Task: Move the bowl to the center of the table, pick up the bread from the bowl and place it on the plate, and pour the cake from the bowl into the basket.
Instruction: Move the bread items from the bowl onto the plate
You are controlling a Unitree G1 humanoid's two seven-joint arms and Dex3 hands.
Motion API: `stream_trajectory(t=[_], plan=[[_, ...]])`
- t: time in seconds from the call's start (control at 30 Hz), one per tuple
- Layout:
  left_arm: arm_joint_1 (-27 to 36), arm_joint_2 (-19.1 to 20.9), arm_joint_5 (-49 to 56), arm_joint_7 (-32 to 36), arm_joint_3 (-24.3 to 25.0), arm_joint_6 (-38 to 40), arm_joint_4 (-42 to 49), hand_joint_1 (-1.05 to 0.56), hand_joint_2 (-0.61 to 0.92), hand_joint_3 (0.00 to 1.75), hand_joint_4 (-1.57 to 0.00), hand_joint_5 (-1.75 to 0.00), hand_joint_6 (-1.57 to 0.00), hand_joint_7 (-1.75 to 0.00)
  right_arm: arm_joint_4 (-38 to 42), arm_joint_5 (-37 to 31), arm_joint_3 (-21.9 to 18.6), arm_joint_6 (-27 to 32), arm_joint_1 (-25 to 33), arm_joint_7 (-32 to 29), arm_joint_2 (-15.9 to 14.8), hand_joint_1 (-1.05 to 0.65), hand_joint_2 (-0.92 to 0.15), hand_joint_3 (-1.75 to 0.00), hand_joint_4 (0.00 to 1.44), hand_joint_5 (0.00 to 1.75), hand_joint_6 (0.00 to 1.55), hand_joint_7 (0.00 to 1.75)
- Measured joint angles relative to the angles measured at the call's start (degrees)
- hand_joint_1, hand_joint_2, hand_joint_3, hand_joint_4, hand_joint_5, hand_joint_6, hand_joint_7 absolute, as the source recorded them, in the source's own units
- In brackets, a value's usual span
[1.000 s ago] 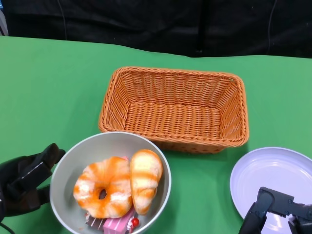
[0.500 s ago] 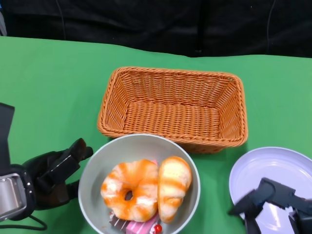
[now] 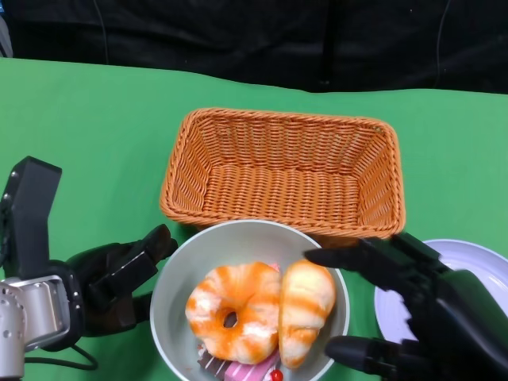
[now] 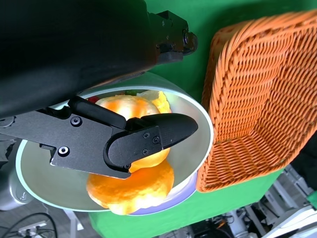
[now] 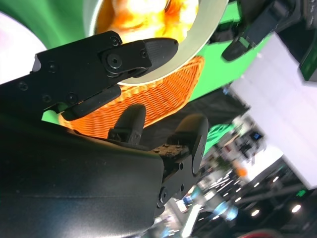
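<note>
The right hand [image 3: 413, 305] spreads its fingers wide over the bowl's [image 3: 178, 278] 3 o'clock rim, holding nothing; the left hand [image 3: 111, 278], fingers apart, lies against its 9 o'clock wall; bread [image 3: 305, 309] lies inside; the basket [image 3: 282, 171] sits at 12, the plate [image 3: 468, 262] at 3.

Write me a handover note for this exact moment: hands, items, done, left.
Left hand: open, against the grey bowl's left side, not gripping.
Right hand: open, fingers spread beside the bowl's right rim, holding nothing.
Bowl sits just in front of the wicker basket; ring-shaped bread, long bread roll and pink cake are inside.
White plate at right is bare, basket empty.
Done: bowl roughly centred.
Left: bread to plate, cake into basket.
</note>
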Motion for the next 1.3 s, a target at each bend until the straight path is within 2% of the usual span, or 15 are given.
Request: stream_trajectory(t=[0.17,0.33,0.47,0.6,0.8,0.83,0.9,0.97,1.03,1.07,1.17,1.2,1.23,1.3], plan=[[-0.1,0.3,0.0,-0.7,-2.1,-0.2,0.0,-0.63,0.92,0.68,0.00,0.00,0.00,0.00,3.6,-4.7,3.7,-0.6,-5.7,0.4,-1.3,-0.63,-0.88,-0.01,0.00,0.95,0.20,0.47],[0.0,0.5,0.0,-1.2,-3.9,-0.5,-0.1,-0.62,0.92,0.68,0.00,0.00,0.00,0.00,7.4,-8.2,5.2,-0.4,-7.9,0.5,-2.5,-0.64,-0.88,0.00,0.00,0.91,0.21,0.42],[0.1,0.6,0.1,-1.2,-4.7,-0.6,-0.4,-0.62,0.92,0.66,0.00,0.00,0.00,0.00,12.9,-11.9,6.9,-0.4,-11.0,-0.1,-3.8,-0.64,-0.85,0.00,0.05,0.83,0.31,0.24],[0.4,1.3,1.1,-1.2,-7.1,-2.0,-1.7,-0.62,0.92,0.64,0.00,0.00,0.00,0.00,18.5,-15.1,8.2,-0.8,-13.3,-1.4,-5.6,-0.64,-0.86,0.00,0.11,0.78,0.38,0.16],[2.9,6.1,6.8,-3.6,-15.3,-11.3,-7.1,-0.63,0.92,0.61,-0.07,-0.04,-0.06,-0.03,24.2,-16.8,9.0,-1.9,-16.0,-4.7,-7.0,-0.62,-0.88,0.00,0.18,0.70,0.44,0.10],[3.4,7.2,8.3,-4.1,-16.6,-13.3,-8.1,-0.62,0.92,0.63,-0.11,-0.06,-0.11,-0.05,25.1,-17.0,9.2,-2.2,-16.3,-5.5,-7.0,-0.52,-0.87,0.00,0.27,0.67,0.50,0.10],[4.4,9.2,11.3,-4.6,-19.2,-17.1,-9.8,-0.61,0.92,0.65,-0.14,-0.07,-0.14,-0.06,26.8,-17.1,9.7,-2.6,-17.1,-7.1,-7.1,-0.47,-0.87,0.00,0.33,0.64,0.54,0.10],[5.6,10.7,13.6,-4.9,-20.7,-20.1,-11.5,-0.61,0.92,0.65,-0.14,-0.08,-0.12,-0.04,28.9,-16.2,10.0,-3.7,-17.8,-9.4,-6.9,-0.25,-0.89,-0.01,0.69,0.70,0.87,0.20],[6.4,11.7,15.5,-5.0,-21.8,-22.7,-12.8,-0.61,0.92,0.66,-0.16,-0.08,-0.12,-0.04,31.7,-14.4,10.0,-6.2,-18.4,-13.9,-6.3,-0.13,-0.86,0.00,0.92,1.07,1.14,0.32],[6.7,11.8,16.2,-5.0,-22.1,-23.8,-13.1,-0.61,0.92,0.65,-0.16,-0.09,-0.12,-0.03,33.3,-13.4,10.0,-7.6,-18.8,-16.3,-6.0,-0.09,-0.86,-0.03,0.99,1.31,1.17,0.56],[7.2,12.0,17.6,-5.0,-22.3,-25.4,-13.5,-0.61,0.92,0.65,-0.17,-0.09,-0.12,-0.03,36.0,-11.6,10.1,-10.3,-19.7,-20.2,-5.9,-0.08,-0.83,-0.16,1.02,1.51,1.07,1.01],[7.6,12.1,18.4,-5.0,-22.5,-26.2,-13.6,-0.59,0.92,0.64,-0.18,-0.10,-0.14,-0.04,36.6,-11.6,10.2,-11.1,-19.9,-21.7,-5.9,-0.12,-0.66,-0.59,1.02,1.63,0.95,1.37],[8.2,12.3,19.5,-5.0,-22.9,-27.9,-13.9,-0.58,0.92,0.63,-0.20,-0.11,-0.15,-0.04,37.4,-11.6,10.3,-12.4,-20.0,-24.1,-5.7,-0.13,-0.46,-1.00,1.03,1.70,0.89,1.59],[9.2,12.8,22.3,-4.9,-23.9,-31.5,-14.6,-0.56,0.92,0.59,-0.26,-0.14,-0.19,-0.06,38.6,-11.8,10.5,-14.6,-20.1,-28.1,-5.3,-0.12,-0.34,-1.22,1.03,1.73,0.85,1.71]])
